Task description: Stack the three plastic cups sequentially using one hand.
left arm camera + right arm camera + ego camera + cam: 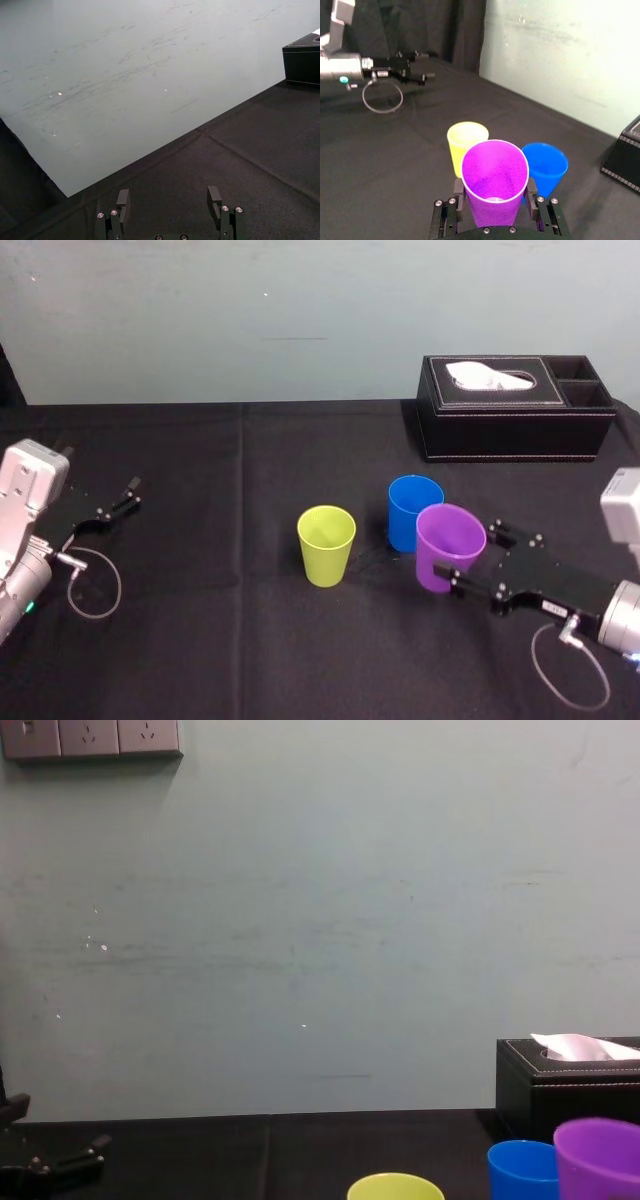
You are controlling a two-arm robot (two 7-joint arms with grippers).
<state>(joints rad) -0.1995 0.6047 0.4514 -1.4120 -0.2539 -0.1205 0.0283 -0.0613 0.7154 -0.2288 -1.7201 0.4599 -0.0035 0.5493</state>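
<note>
**Purple cup pinched in right pincer, next to blue cup**

- The purple cup (450,545) is upright and mouth up, right of centre, held up off the surface (220,640).
- The right pincer (470,556) reaches in from 4 o'clock and pinches the cup. In the right wrist view, one finger is pressed to each side of the lower wall, so the cup (495,175) sits squarely between the fingers (459,194), rim well above them. The cup looks empty.
- The blue cup (412,512) stands at 11 o'clock of the purple one, just beside it. The rims overlap in the head view, so I can't tell whether they touch. The chest view puts the purple rim (600,1145) higher than the blue rim (522,1160).
- The yellow-green cup (326,545) stands at 9 o'clock of the purple one, apart from both other cups. It is upright, with its open mouth up.
- No cup is nested in another.
- The black tissue box (515,410) is at 1 o'clock of the cups, near the far edge and well apart from them. A white tissue sticks out of its top.
- The left pincer (112,502) is parked far out at 9 o'clock, well apart from the cups. Its fingers are spread with nothing between them, which is clearest in the left wrist view (168,200).
</note>
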